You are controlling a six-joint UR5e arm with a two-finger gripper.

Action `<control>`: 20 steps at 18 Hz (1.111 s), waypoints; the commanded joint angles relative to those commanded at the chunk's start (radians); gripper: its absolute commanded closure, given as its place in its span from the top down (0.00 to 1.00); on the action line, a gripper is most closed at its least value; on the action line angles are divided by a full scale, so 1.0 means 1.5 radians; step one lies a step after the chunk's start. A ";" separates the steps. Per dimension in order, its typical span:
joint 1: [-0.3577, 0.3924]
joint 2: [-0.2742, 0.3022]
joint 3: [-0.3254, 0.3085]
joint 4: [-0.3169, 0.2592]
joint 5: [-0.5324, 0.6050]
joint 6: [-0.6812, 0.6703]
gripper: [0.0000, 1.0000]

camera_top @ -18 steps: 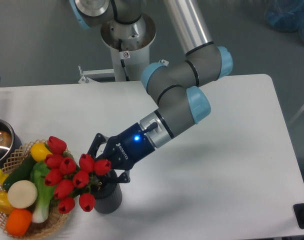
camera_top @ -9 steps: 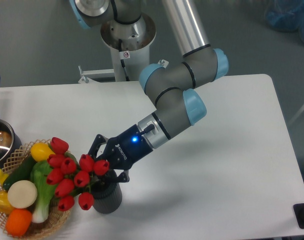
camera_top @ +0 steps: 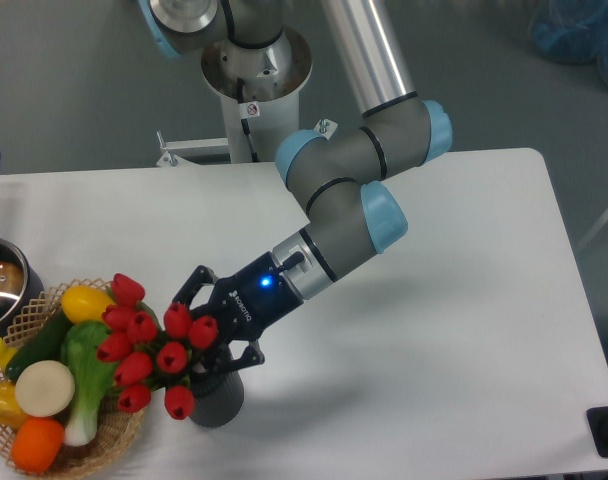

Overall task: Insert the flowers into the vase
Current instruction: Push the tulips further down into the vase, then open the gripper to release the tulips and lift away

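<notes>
End effector (camera_top: pixel 206 340) grips the flowers (camera_top: pixel 154 345) by their stems, directly above the vase (camera_top: pixel 219 395). Red heads lean left, over the edge of the wicker basket (camera_top: pixel 114 440) (toy vegetables inside). Vase stands upright on the white tabletop (camera_top: pixel 434 330); stem ends are hidden at its rim.

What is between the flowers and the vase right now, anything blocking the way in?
Nothing visible blocks it. The flowers sit right over the vase, held at the stems by the end effector. The blooms and the end effector hide the vase mouth, so how far the stems are in cannot be told. The basket lies beside, not between.
</notes>
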 joint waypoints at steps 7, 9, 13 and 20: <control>0.026 0.004 -0.013 0.002 0.000 0.000 0.95; 0.032 0.012 -0.018 0.003 0.000 0.001 0.96; 0.043 0.014 -0.026 0.004 0.000 0.001 0.97; 0.053 0.029 -0.046 0.003 0.043 -0.002 0.98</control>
